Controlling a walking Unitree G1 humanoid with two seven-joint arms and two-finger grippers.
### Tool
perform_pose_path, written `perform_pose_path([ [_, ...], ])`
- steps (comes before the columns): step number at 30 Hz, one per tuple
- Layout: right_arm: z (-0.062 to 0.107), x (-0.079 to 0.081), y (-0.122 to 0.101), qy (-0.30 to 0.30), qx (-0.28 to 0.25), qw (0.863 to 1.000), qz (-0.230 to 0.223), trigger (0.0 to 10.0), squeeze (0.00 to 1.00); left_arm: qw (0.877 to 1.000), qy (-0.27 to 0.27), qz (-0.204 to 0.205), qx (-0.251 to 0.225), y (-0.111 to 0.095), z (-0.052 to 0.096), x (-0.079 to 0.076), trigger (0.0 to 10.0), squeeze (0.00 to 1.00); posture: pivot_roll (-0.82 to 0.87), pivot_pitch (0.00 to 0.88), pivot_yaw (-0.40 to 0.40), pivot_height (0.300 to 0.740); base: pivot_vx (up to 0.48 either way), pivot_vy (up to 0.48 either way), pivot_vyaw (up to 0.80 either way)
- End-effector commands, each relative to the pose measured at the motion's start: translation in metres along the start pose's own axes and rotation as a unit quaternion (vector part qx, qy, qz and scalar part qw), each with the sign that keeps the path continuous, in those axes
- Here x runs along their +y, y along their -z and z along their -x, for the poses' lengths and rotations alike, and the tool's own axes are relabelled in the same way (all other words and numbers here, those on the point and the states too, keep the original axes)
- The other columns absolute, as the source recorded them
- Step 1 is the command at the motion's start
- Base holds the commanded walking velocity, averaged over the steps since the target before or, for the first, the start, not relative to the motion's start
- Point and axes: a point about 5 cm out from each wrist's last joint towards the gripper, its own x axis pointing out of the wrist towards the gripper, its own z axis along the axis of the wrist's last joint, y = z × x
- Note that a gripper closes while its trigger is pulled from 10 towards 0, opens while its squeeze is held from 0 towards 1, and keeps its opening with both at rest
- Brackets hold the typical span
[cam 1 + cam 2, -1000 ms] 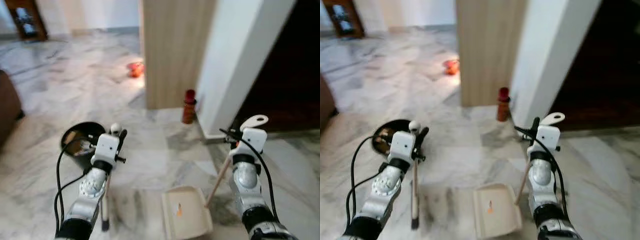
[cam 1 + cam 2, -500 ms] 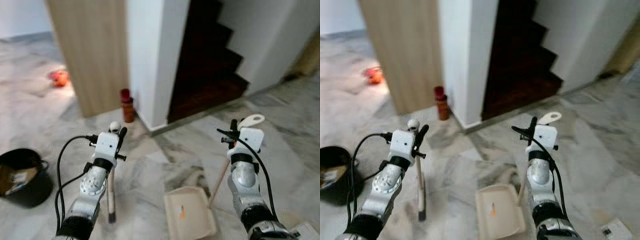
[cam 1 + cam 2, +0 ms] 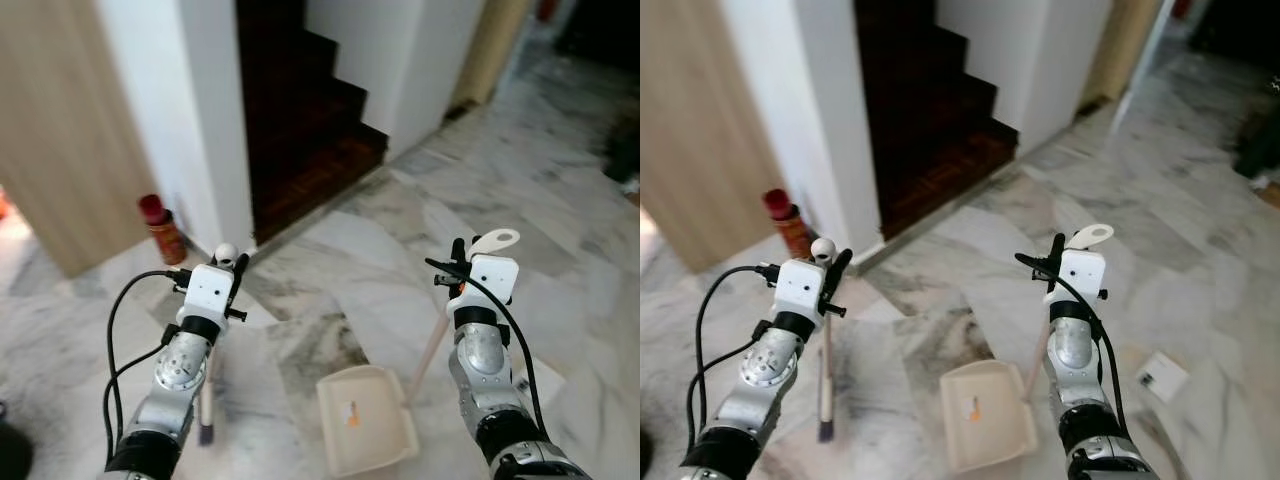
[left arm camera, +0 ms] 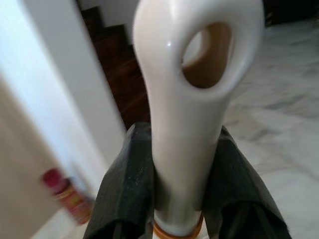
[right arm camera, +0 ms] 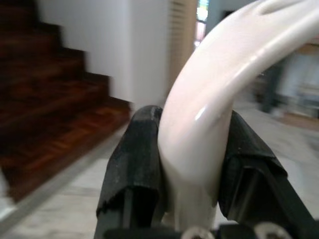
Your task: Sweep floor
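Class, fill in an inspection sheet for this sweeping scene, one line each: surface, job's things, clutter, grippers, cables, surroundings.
Surface: grey-veined white marble floor.
Job's things: cream plastic dustpan held by its handle, a small orange scrap in it; thin broom with pale handle upright, its dark tip at the floor.
Clutter: white paper slip on the floor; red-capped brown bottle by the wall corner.
Grippers: left gripper fingers clamp the broom's white looped top; right gripper fingers clamp the dustpan's white handle.
Cables: black cables loop along both forearms.
Surroundings: dark wooden stairs, white walls, light wood panel.
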Motion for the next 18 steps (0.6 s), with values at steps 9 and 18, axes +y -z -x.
perform_pose_path([
  [9,-0.0074,0.0016,-0.0125,-0.006,-0.029,1.000,0.004,10.0,0.00,1.000,0.007,-0.005,-0.017,-0.0045,-0.0014,-0.0026,10.0,0.00,0.01,0.000,-0.024,0.740,0.000,-0.142,-0.80],
  [18,-0.0066,0.0020,-0.0120,-0.004,-0.028,1.000,0.002,10.0,0.00,1.000,0.008,-0.003,-0.020,-0.0057,-0.0023,-0.0019,10.0,0.00,0.01,0.000,-0.021,0.740,0.000,0.000,-0.80],
])
